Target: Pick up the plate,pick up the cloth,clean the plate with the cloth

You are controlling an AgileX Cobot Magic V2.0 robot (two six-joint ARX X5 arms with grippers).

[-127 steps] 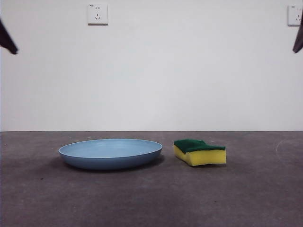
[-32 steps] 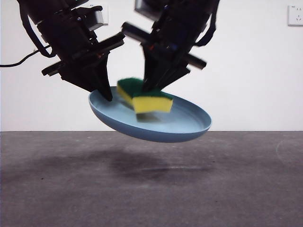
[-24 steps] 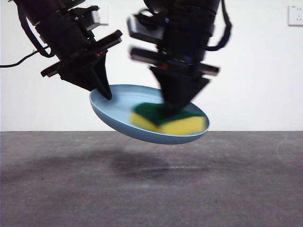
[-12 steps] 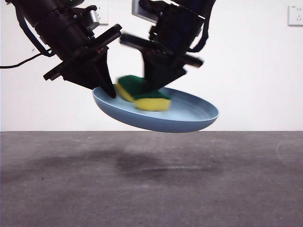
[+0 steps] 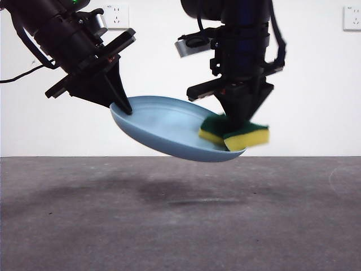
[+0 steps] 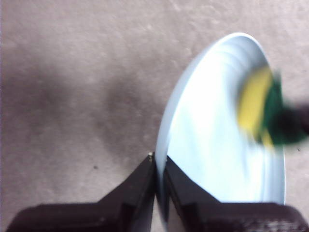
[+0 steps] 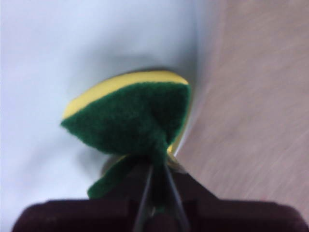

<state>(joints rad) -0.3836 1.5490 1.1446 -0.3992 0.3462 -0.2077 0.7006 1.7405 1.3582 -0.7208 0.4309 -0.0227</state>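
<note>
The left tool (image 5: 123, 107) is pinching the plate (image 5: 169, 132) by its rim, jaws closed tight on the edge with one on each face, as the left wrist view (image 6: 159, 169) shows. The plate (image 6: 227, 145) is hanging in the air well above the worktop (image 5: 180, 226), tilting so the gripped side is sitting higher than the far side. The right tool (image 5: 240, 127) is coming down from above and clamping the sponge (image 5: 234, 134), jaws squeezing the green layer into a fold in the right wrist view (image 7: 157, 179). The sponge (image 7: 133, 116) is pressing on the plate's (image 7: 72, 53) lower edge, yellow face down against the blue surface, one end sticking out past the rim. It is looking blurred in the left wrist view (image 6: 258, 104). A faint shadow is lying on the worktop under the plate.
</note>
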